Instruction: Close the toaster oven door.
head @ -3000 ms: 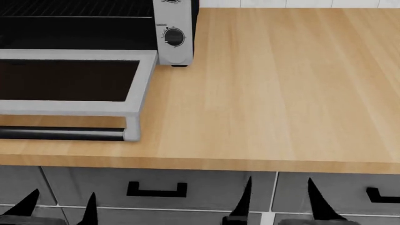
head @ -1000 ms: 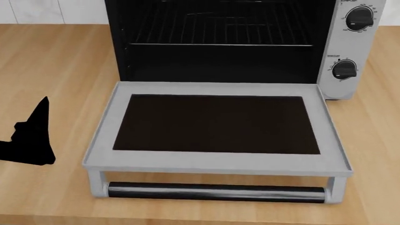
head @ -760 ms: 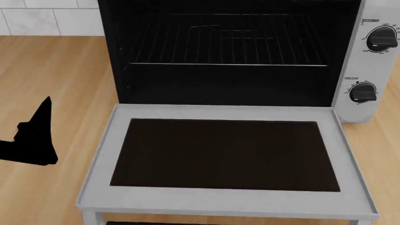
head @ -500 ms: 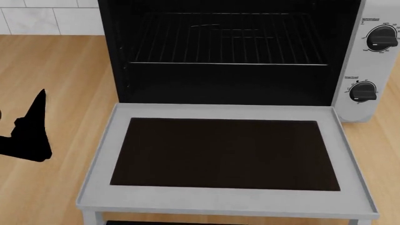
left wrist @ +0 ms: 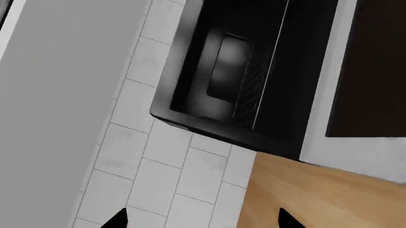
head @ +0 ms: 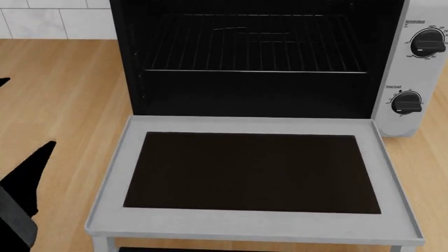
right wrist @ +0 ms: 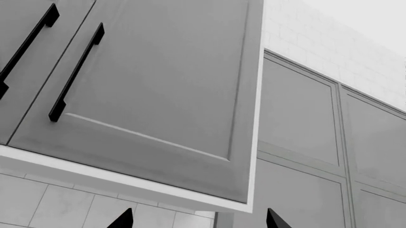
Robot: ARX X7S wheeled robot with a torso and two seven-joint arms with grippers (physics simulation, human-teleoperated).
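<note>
The toaster oven (head: 413, 73) stands on the wooden counter with its black interior and wire rack (head: 255, 47) showing. The toaster oven door (head: 252, 223) lies folded down flat, dark glass up; its bar handle is cut off by the head view's lower edge. My left gripper (head: 28, 111) is open and empty over the counter, left of the door and apart from it; both fingers show at the head view's left edge. In the left wrist view the left gripper (left wrist: 201, 221) faces the oven (left wrist: 235, 80) and door frame (left wrist: 320, 104). My right gripper (right wrist: 198, 219) is open, empty, pointing at upper cabinets.
Two black knobs (head: 427, 43) sit on the oven's right panel. White tile wall (head: 42, 23) runs behind the counter (head: 70, 94). Grey upper cabinets with black bar handles (right wrist: 76, 71) fill the right wrist view. The right gripper is outside the head view.
The head view swung from the drawers and counter edge to the open oven, then held still. My left gripper has dropped lower and leftward, nearer the camera. The door has not moved.
</note>
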